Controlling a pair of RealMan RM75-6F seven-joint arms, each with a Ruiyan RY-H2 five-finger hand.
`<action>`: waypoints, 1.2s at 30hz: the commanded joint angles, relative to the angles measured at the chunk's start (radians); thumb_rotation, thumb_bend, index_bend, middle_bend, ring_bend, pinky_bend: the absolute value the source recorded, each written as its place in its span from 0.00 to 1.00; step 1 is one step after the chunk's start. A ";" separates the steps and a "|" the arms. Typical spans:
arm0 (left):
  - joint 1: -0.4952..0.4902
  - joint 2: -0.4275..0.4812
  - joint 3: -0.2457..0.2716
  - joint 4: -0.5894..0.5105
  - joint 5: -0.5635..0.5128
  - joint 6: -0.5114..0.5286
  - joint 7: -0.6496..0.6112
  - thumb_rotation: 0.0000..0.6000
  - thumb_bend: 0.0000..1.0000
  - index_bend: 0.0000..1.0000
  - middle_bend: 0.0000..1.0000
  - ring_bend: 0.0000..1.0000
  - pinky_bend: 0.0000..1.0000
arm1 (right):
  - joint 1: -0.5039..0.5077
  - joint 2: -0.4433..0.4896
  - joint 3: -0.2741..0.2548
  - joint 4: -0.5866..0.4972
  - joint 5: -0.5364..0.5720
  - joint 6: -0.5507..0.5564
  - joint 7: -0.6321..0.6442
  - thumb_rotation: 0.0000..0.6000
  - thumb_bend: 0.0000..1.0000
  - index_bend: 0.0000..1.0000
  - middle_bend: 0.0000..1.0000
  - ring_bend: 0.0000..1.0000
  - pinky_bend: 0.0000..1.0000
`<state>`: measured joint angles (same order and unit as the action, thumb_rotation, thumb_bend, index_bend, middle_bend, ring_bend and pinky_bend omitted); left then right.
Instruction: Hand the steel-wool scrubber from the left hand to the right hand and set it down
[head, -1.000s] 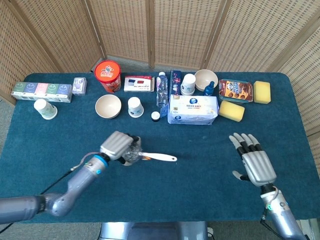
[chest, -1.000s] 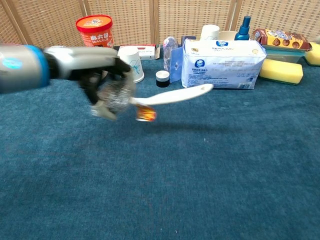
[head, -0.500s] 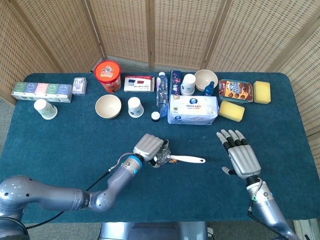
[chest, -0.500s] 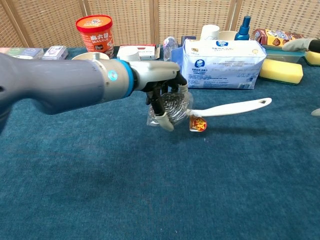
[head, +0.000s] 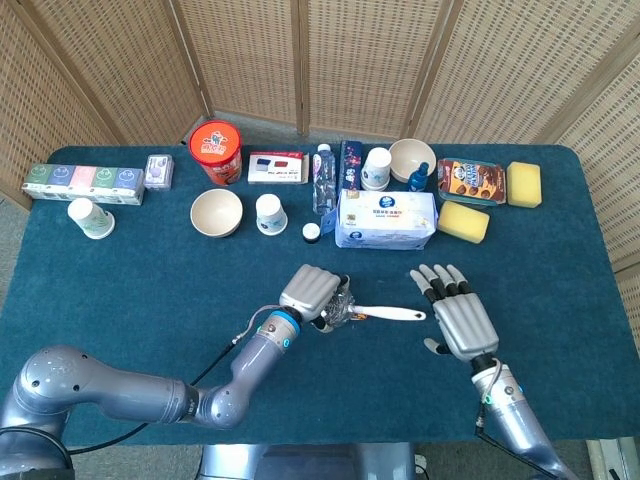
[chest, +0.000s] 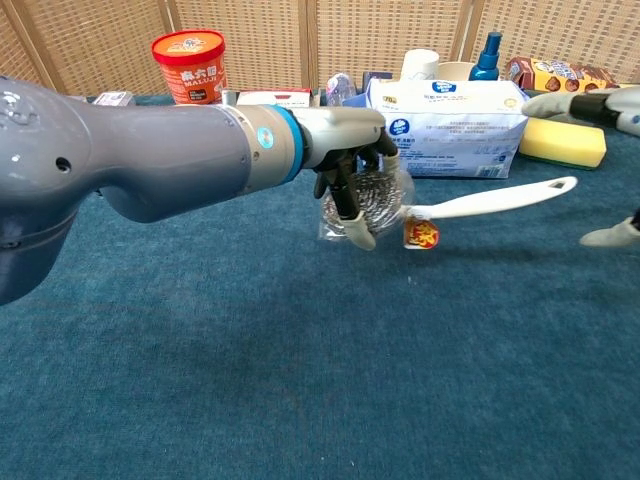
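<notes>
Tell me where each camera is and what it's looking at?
Head view: sits high, looking down on the whole table; shows both arms, the left robot hand holding the scrubber, and the open right robot hand.
Chest view: sits low, looking across the table toward the tissue pack; shows the left arm and the right fingertips.
Both views share the scrubber, left robot hand and tissue pack.

The left hand (head: 313, 294) grips the steel-wool scrubber (head: 342, 310) by its wire head, over the blue tabletop (head: 120, 290); the white handle (head: 392, 314) points toward the right hand (head: 456, 320), its tip just beside that hand; the right hand holds nothing, fingers (head: 436, 284) spread and pointing away from the robot; behind them lies a white tissue pack (head: 386, 219), with a yellow sponge (head: 463, 221) beside it.
</notes>
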<state>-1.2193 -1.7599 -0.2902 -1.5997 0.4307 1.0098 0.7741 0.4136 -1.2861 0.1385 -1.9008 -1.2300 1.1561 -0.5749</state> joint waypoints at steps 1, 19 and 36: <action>-0.010 -0.008 -0.008 -0.008 -0.012 0.020 0.007 1.00 0.00 0.38 0.43 0.42 0.54 | 0.022 -0.037 0.007 0.013 0.046 -0.001 -0.045 1.00 0.00 0.00 0.00 0.00 0.00; -0.065 -0.055 -0.044 -0.029 -0.052 0.144 0.086 1.00 0.00 0.38 0.43 0.42 0.54 | 0.102 -0.182 0.029 -0.045 0.260 0.140 -0.382 1.00 0.00 0.00 0.00 0.00 0.00; -0.065 -0.094 -0.065 -0.055 -0.044 0.190 0.095 1.00 0.00 0.38 0.43 0.42 0.54 | 0.184 -0.279 0.052 0.042 0.335 0.162 -0.413 1.00 0.41 0.19 0.26 0.18 0.18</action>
<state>-1.2839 -1.8541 -0.3550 -1.6543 0.3864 1.1996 0.8692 0.5967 -1.5641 0.1912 -1.8603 -0.8942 1.3175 -0.9889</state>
